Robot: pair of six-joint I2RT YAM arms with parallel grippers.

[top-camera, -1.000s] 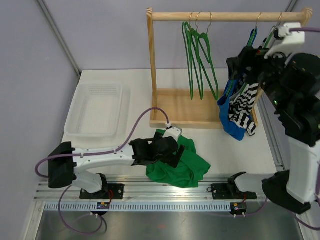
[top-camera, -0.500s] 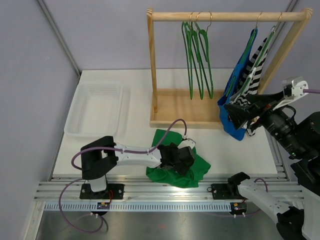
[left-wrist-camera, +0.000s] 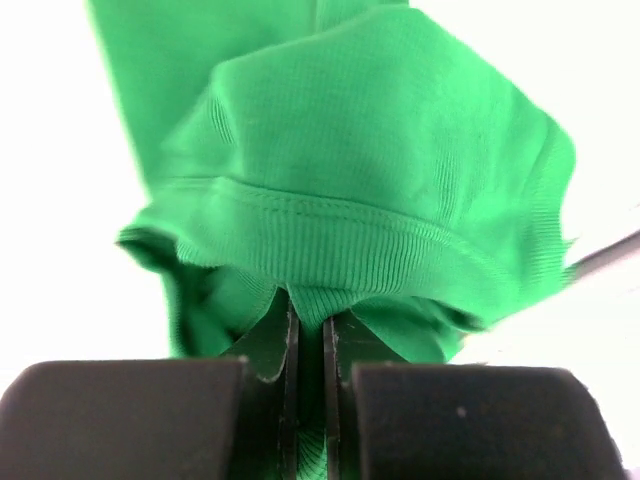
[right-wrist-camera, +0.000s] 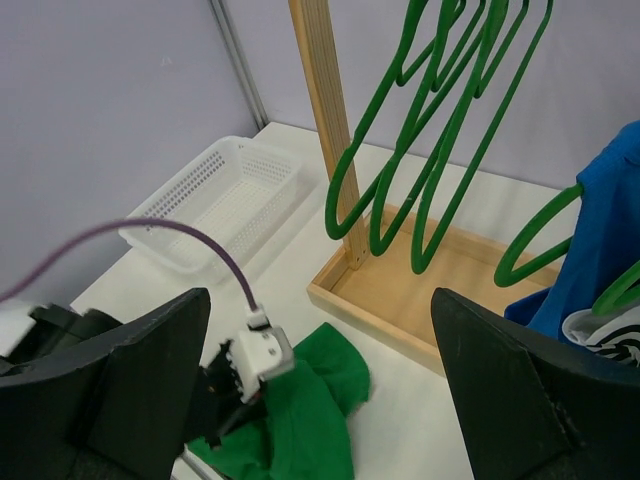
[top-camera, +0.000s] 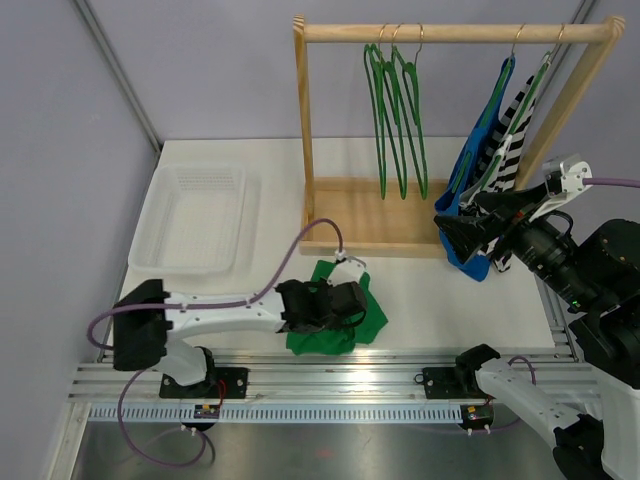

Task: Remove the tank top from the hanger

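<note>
Recorded as green: tank top, hangers. Blue top and black-and-white striped top noted; basket apparently translucent white.

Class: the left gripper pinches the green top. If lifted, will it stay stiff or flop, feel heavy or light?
Probably floppy: the green top bunches in soft folds where the left gripper is shut on its ribbed hem. Likely light, since it looks like thin knit. It would probably drape and trail on the table.

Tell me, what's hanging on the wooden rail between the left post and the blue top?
Three empty green hangers hang there, between the left post and the blue top. The top view shows it best.
</note>
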